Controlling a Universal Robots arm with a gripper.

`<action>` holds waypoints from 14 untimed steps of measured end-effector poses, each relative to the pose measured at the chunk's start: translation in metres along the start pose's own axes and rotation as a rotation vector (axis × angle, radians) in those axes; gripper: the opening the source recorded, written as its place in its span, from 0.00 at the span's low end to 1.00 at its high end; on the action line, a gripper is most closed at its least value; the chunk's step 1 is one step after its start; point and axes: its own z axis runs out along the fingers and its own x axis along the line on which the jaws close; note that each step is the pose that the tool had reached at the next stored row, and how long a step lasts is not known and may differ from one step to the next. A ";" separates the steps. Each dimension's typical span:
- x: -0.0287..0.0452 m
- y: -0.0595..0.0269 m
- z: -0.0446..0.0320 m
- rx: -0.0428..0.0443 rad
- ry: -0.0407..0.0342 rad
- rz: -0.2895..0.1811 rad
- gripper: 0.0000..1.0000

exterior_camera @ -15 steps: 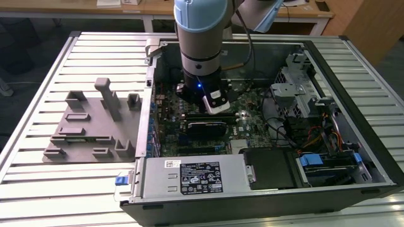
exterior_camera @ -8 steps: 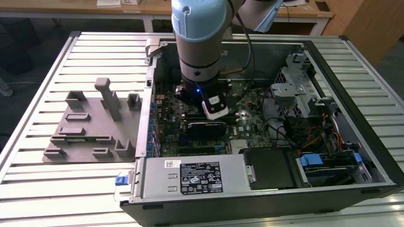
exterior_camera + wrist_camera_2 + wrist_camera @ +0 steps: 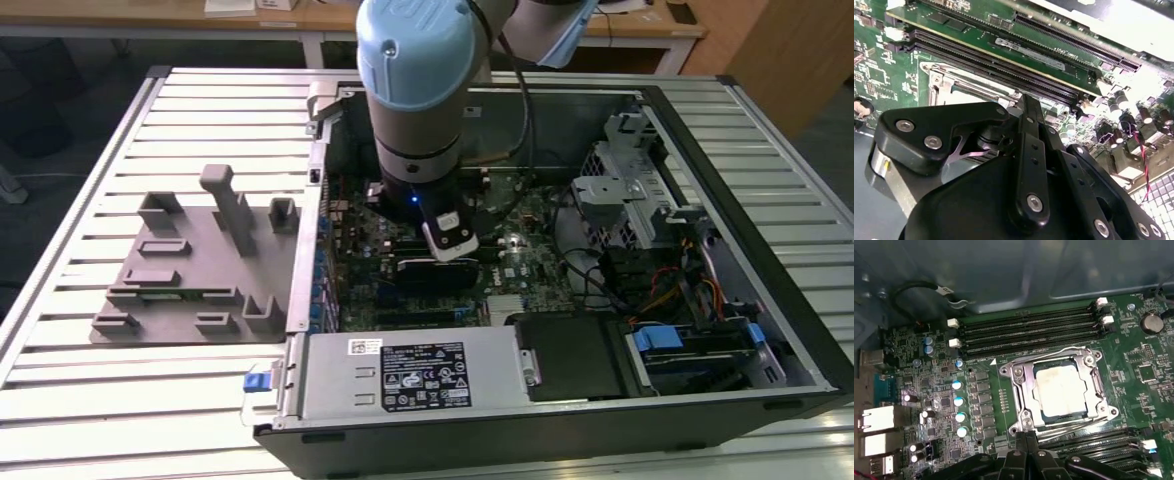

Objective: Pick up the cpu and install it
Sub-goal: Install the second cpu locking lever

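**CPU seated in its socket, tool close above the board**

As far as the pictures show, the small flat square cpu (image 3: 1060, 391) with its silvery-grey metal top already lies inside the shiny steel socket frame (image 3: 1019, 385) on the green motherboard (image 3: 1134, 370), so the pick-up and the placing look done. In the first wrist view the chip sits flat and square within the frame's opening, with a pale smear across its top, and the black memory slots (image 3: 1029, 330) run just beside the frame on the far side. Whether the frame and its wire lever are fully latched over the chip cannot be told, so the locking part of the install may remain.

The black tool (image 3: 1026, 437) hovers near the socket's edge; its fingertips appear drawn together with nothing between them, and it is not touching the chip. In the second wrist view the tool's black linkage (image 3: 1029, 165) blocks the socket, with only a corner of the frame peeking out.

In the exterior view the grey and blue arm (image 3: 420, 90) reaches down into the open black computer case (image 3: 747, 250), which rests on the slatted metal bench (image 3: 134, 390). The grey plastic holder tray (image 3: 187, 270) sits on the bench beside the case, at the exterior view's left.
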 end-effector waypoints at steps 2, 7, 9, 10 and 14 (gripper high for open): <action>0.0002 -0.0016 0.0021 -0.0056 0.0009 0.000 0.11; 0.0007 -0.0036 0.0078 -0.0233 0.0043 0.002 0.11; 0.0008 -0.0039 0.0092 -0.0397 0.0071 0.003 0.11; 0.0009 -0.0041 0.0098 -0.0464 0.0083 0.003 0.11; 0.0017 -0.0051 0.0127 -0.0507 0.0089 0.004 0.11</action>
